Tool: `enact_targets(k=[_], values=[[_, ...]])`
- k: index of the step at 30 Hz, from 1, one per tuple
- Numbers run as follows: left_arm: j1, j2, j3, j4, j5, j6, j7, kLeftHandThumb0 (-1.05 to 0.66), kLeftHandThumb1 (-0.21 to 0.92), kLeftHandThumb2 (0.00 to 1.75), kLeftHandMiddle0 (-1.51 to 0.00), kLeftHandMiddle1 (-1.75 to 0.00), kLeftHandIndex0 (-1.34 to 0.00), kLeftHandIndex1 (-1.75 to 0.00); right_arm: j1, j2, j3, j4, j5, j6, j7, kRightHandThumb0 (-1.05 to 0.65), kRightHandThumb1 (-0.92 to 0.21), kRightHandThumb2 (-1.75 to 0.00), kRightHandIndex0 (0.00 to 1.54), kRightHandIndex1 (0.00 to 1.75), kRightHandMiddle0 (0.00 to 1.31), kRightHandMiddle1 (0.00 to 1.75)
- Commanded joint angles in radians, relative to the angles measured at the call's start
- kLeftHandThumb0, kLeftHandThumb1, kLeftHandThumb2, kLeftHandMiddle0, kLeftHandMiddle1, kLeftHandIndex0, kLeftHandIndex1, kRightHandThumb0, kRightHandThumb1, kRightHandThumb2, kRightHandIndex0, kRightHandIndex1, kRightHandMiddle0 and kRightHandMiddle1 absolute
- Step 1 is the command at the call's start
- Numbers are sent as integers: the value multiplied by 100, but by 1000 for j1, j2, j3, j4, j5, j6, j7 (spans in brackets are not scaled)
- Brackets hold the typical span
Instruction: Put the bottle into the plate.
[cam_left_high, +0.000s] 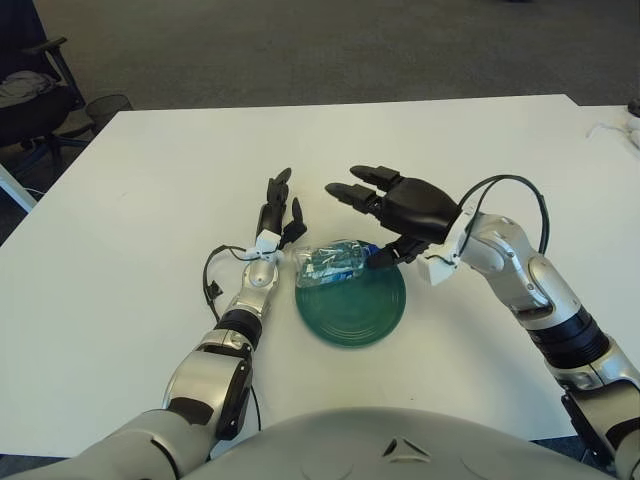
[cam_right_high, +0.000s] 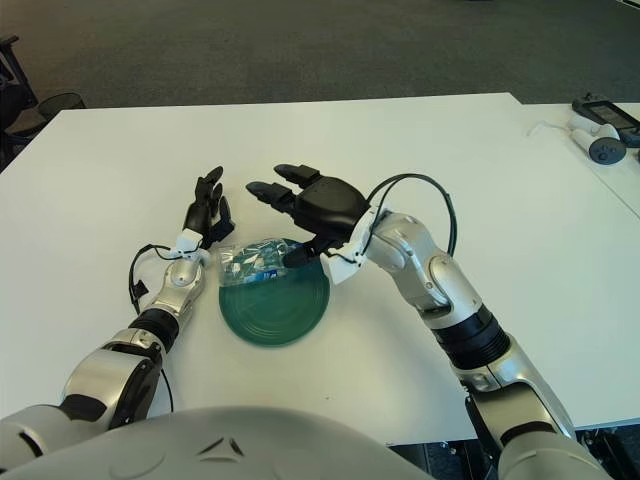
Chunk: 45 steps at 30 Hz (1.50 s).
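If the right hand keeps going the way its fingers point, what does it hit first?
Probably the left hand. The right hand points left, open, above the bottle on the plate; depth is unclear.

Carpeted office: chair (cam_left_high: 35, 85), white table (cam_left_high: 150, 180).
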Motion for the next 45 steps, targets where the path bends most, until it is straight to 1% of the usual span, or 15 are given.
enact_targets(k=[1, 2, 3, 5, 6, 8, 11, 12, 14, 18, 23, 28, 33, 39, 45], values=[[161, 6, -8, 87, 24, 42, 15, -82, 92, 96, -22, 0, 0, -52, -86, 79, -136, -69, 78, 169, -36, -105, -92, -61, 0, 0, 0, 0], [162, 6, -8, 86, 25, 41, 17, -82, 92, 96, -22, 0, 0, -53, -93, 87, -149, -77, 84, 193, -37, -105, -92, -60, 0, 0, 0, 0], [162, 5, -9, 86, 26, 37, 20, -82, 92, 96, -22, 0, 0, -53, -81, 105, -169, -84, 88, 211, -65, -104, -92, -58, 1, 1, 1, 0], [163, 3, -9, 85, 27, 31, 25, -82, 92, 96, -23, -1, 0, -54, -30, 159, -195, -89, 94, 228, -145, -101, -92, -55, 5, 2, 4, 3], [163, 0, -8, 83, 25, 29, 26, -82, 92, 96, -23, -1, 0, -54, 10, 199, -227, -82, 136, 229, -193, -100, -92, -54, 5, 3, 5, 3], [163, -3, -8, 80, 24, 28, 26, -82, 92, 96, -25, -1, 0, -56, 49, 236, -259, -75, 188, 230, -237, -95, -92, -51, 11, 3, 2, 24], [166, -5, -6, 71, 21, 33, 26, -82, 92, 96, -26, -2, 0, -58, 85, 308, -301, -66, 273, 248, -295, -90, -92, -49, 15, 3, 1, 40], [168, -5, -7, 65, 22, 37, 27, -82, 92, 95, -26, -2, 0, -58, 98, 341, -313, -24, 299, 230, -336, -89, -92, -49, 15, 3, 0, 42], [170, -5, -9, 57, 24, 42, 29, -82, 92, 96, -27, -2, 0, -60, 112, 381, -324, 45, 329, 197, -394, -86, -92, -48, 18, 4, 0, 50], [179, -3, -13, 38, 28, 55, 31, -82, 92, 96, -28, -3, 0, -61, 109, 433, -347, 151, 393, 146, -459, -83, -92, -49, 20, 5, 0, 58], [191, 0, -17, 15, 33, 69, 36, -84, 92, 97, -29, -3, 0, -62, 107, 452, -371, 234, 458, 100, -486, -80, -92, -54, 19, 4, 0, 59], [205, 6, -17, 0, 37, 76, 40, -85, 92, 97, -29, -3, 0, -62, 148, 474, -358, 304, 463, 58, -522, -80, -92, -61, 19, 4, 0, 58], [210, 10, -16, -9, 39, 82, 38, -85, 92, 97, -28, -2, 0, -61, 165, 492, -350, 381, 471, 5, -551, -78, -92, -71, 20, 4, 0, 59], [218, 15, -16, -21, 41, 85, 33, -84, 92, 98, -28, -2, 0, -60, 199, 504, -337, 397, 496, -16, -544, -74, -92, -79, 21, 4, 0, 58], [221, 16, -16, -32, 39, 93, 30, -84, 92, 98, -27, -2, 0, -59, 230, 511, -323, 401, 501, -14, -538, -72, -92, -83, 23, 4, 0, 59]])
